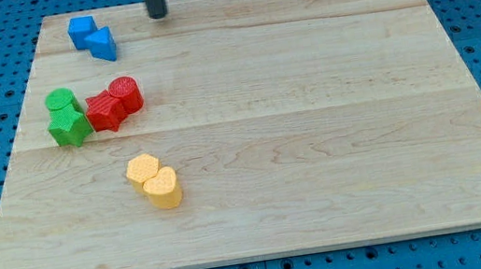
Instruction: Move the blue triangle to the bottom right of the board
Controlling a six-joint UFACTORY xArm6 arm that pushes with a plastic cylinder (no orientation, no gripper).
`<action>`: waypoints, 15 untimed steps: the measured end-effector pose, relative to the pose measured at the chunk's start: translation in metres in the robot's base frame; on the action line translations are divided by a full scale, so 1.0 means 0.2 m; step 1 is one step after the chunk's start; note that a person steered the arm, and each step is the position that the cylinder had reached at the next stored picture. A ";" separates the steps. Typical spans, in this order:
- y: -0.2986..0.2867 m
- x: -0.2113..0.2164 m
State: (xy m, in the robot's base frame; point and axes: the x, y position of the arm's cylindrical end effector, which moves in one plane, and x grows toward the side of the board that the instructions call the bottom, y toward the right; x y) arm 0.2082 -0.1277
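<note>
The blue triangle (pixel 102 44) lies near the board's top left, touching a second blue block (pixel 81 30) at its upper left. My tip (pixel 157 15) is at the board's top edge, to the right of the blue triangle and apart from it by about one block's width. The wooden board (pixel 317 142) fills most of the view.
A green round block (pixel 60 101) and a green star block (pixel 70 128) sit at the left. A red star block (pixel 105 110) and a red round block (pixel 126 95) touch beside them. Two yellow blocks (pixel 143 170) (pixel 163 188) touch lower down.
</note>
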 end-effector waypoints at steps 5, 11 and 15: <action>-0.45 0.40; -0.23 0.40; 1.06 0.78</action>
State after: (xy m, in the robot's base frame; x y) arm 0.3646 0.0842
